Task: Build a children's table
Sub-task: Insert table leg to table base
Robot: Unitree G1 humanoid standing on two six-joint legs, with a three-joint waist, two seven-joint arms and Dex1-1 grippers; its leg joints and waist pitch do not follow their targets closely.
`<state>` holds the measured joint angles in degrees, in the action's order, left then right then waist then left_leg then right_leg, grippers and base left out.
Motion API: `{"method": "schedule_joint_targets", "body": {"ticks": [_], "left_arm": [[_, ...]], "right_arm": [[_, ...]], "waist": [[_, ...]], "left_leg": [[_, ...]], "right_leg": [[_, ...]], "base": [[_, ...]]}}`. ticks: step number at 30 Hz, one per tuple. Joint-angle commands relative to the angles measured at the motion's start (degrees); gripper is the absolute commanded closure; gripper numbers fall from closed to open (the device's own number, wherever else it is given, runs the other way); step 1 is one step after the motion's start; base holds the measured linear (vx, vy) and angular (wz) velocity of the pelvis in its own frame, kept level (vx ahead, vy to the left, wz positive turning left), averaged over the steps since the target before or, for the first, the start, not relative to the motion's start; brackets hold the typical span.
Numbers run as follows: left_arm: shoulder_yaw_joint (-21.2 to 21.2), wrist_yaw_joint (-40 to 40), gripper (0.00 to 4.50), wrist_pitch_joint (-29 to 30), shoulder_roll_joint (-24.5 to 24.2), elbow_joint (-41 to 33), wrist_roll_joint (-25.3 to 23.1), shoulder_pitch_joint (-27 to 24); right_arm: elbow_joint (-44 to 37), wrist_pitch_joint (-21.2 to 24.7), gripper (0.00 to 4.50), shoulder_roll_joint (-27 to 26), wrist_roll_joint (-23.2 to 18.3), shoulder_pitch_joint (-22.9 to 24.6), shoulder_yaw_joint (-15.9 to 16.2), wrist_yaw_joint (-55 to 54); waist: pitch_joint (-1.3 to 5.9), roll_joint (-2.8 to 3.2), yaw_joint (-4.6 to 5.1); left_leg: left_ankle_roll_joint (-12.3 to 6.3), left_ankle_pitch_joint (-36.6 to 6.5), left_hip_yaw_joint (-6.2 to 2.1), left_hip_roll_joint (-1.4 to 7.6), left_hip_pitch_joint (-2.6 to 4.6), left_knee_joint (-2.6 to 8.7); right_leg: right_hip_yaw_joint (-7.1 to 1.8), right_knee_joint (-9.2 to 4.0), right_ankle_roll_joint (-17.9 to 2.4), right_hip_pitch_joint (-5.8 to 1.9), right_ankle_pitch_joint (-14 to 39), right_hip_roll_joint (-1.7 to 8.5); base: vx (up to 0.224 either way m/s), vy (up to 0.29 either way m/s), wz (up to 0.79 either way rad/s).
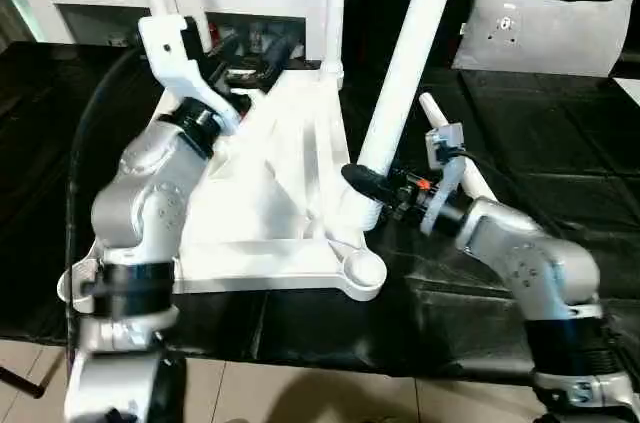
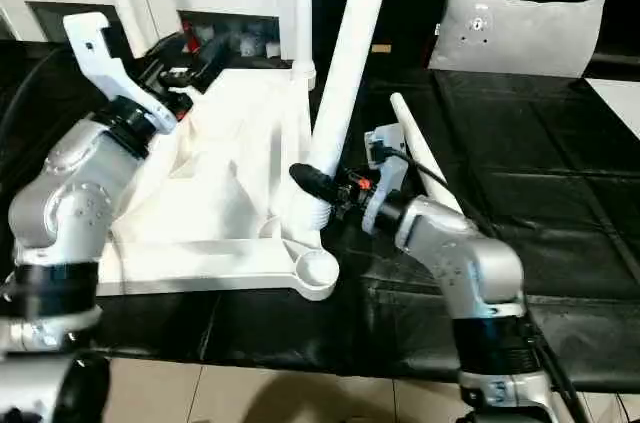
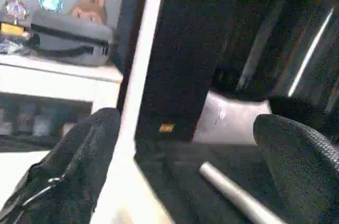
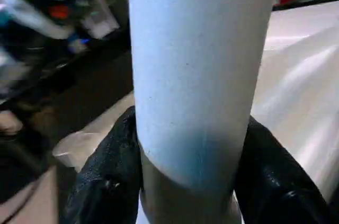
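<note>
The right gripper clamps a leaning leg low, steadying its threaded end at the upturned tabletop's five-o'clock socket, while the left gripper gapes empty at eleven o'clock.

Smooth white plastic leg (matt)

White table top, seemingly black mat.

No legible text, label, brand, number or sign found on any surface; small marks on the cushion are too blurred to read.
</note>
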<state>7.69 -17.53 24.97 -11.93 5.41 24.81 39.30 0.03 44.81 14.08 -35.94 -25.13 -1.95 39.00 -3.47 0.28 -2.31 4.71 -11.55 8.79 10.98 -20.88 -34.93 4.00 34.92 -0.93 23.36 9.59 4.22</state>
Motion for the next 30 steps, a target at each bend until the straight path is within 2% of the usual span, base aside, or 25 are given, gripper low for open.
{"method": "schedule_joint_targets", "body": {"ticks": [1, 3, 8, 12, 14, 17, 22, 23, 24, 30], "left_arm": [[-2.7, -1.5, 0.0, 1.3, 0.0, 0.2, -1.1, 1.2], [-5.5, -3.8, 0.0, 2.0, 0.5, -0.2, -1.4, 1.9], [-9.7, -7.3, 0.0, 4.1, 1.9, -2.7, -0.5, 2.7], [-13.2, -10.1, 0.0, 6.5, 2.8, -5.7, 1.2, 2.6], [-16.3, -12.1, 0.0, 7.3, 3.0, -6.8, 0.7, 2.1], [-17.7, -13.2, 0.0, 7.5, 3.2, -7.2, 0.4, 1.8], [-17.8, -13.6, 0.0, 7.9, 3.9, -7.4, 0.6, 1.5], [-17.2, -13.8, 0.0, 7.8, 3.7, -7.5, 0.7, 1.4], [-16.9, -13.8, 0.0, 7.8, 3.6, -7.6, 0.8, 1.3], [-12.6, -14.1, 0.0, 8.2, 2.4, -8.5, 3.6, 0.5]], "right_arm": [[-2.0, 1.4, 2.6, 0.6, -1.6, 0.1, -0.9, 1.1], [-2.5, 2.3, 2.6, 1.4, -2.1, 0.3, -0.7, 1.8], [-2.9, 2.0, 2.6, 1.9, -1.2, 0.5, 0.2, 2.0], [-2.7, 1.7, 2.6, 2.5, 0.4, 0.5, 1.6, 1.2], [-2.6, 1.2, 2.6, 2.5, 1.7, 0.4, 2.5, 0.8], [-2.6, 0.9, 2.6, 2.4, 2.2, 0.3, 3.0, 0.5], [-2.6, 0.1, 2.6, 2.3, 3.4, 0.3, 4.0, 0.0], [-2.5, -0.4, 2.6, 2.0, 3.9, 0.4, 4.1, -0.4], [-2.5, -0.5, 2.6, 2.0, 4.1, 0.4, 4.1, -0.5], [-2.2, -2.7, 2.6, 1.3, 5.2, 1.2, 2.3, -3.0]], "waist": [[4.66, 0.55, -0.38], [4.55, 0.38, -0.81], [4.5, 0.19, -1.29], [4.51, -0.04, -1.23], [4.44, -0.15, -1.12], [4.35, -0.11, -0.97], [4.42, -0.08, -0.92], [4.44, 0.18, -0.99], [4.47, 0.06, -0.94], [4.37, 0.25, -0.92]], "left_leg": [[-1.37, -4.9, 0.1, 1.1, 0.19, 3.53], [-1.03, -4.9, 0.23, 1.19, 0.17, 3.61], [-0.55, -5.3, 0.3, 1.17, 0.05, 3.63], [-0.55, -5.0, 0.34, 1.13, -0.06, 3.56], [-0.61, -5.3, 0.35, 1.12, -0.1, 3.6], [-0.66, -5.6, 0.41, 1.03, -0.15, 3.57], [-0.6, -5.5, 0.32, 1.07, -0.12, 3.59], [-0.6, -5.4, 0.3, 1.06, -0.08, 3.58], [-0.6, -5.3, 0.32, 1.05, -0.13, 3.58], [-0.19, -6.2, 0.29, 1.1, -0.08, 3.73]], "right_leg": [[-2.25, -3.59, -10.5, -3.84, 8.9, 2.71], [-2.31, -3.64, -11.2, -3.78, 9.4, 2.87], [-2.37, -3.79, -10.5, -3.87, 11.1, 3.03], [-2.34, -3.83, -10.6, -3.88, 11.4, 3.02], [-2.32, -4.01, -10.0, -3.86, 12.9, 2.99], [-2.34, -4.23, -9.4, -3.8, 13.9, 2.9], [-2.27, -4.19, -9.1, -3.78, 13.5, 2.81], [-2.28, -4.11, -9.3, -3.77, 13.1, 2.83], [-2.27, -4.12, -9.4, -3.8, 12.7, 2.81], [-2.24, -4.17, -9.8, -3.7, 13.1, 2.84]], "base": [[0.0, 0.0, 0.0], [0.0, 0.0, 0.0], [0.0, 0.0, 0.0], [0.0, 0.0, 0.0], [0.0, 0.0, 0.0], [0.0, 0.0, 0.0], [0.0, 0.0, 0.0], [0.0, 0.0, 0.0], [0.0, 0.0, 0.0], [0.0, 0.0, 0.0]]}}
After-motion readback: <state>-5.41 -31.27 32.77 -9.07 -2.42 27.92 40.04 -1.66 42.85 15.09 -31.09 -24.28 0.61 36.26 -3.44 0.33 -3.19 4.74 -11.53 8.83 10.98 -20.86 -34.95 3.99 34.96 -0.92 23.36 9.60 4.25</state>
